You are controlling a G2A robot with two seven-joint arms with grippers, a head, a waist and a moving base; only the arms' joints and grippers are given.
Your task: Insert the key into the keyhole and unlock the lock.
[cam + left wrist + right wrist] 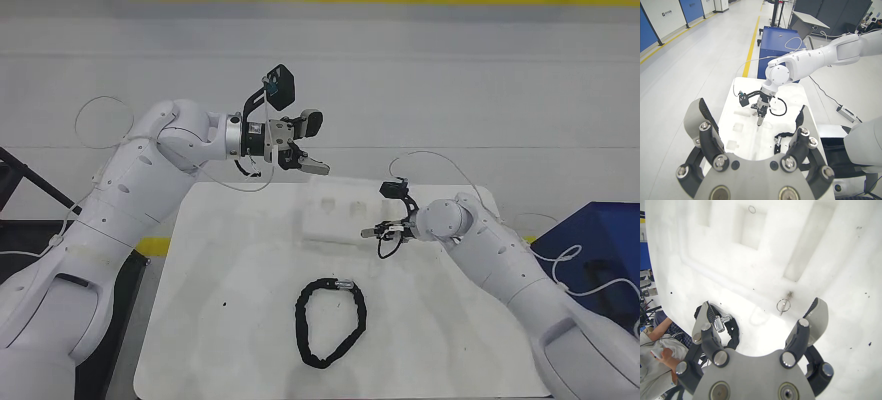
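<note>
From above, the soft black chain lock (305,335) lies looped on the white table (200,330), its shiny metal end (343,285) nearest the bumpy white foam block (335,222). The left gripper (316,145) hangs high over the table's far edge; the right gripper (370,232) sits low beside the block. The left wrist view shows the left one's ribbed black pads (706,111) spread wide, holding nothing. The right wrist view shows the right one spread too, with the thin silver key (783,305) on its round wire ring just ahead, touching the block's edge. The key is not picked up yet, I think; next the right gripper must drop over it and pinch that thin, slippery metal
</note>
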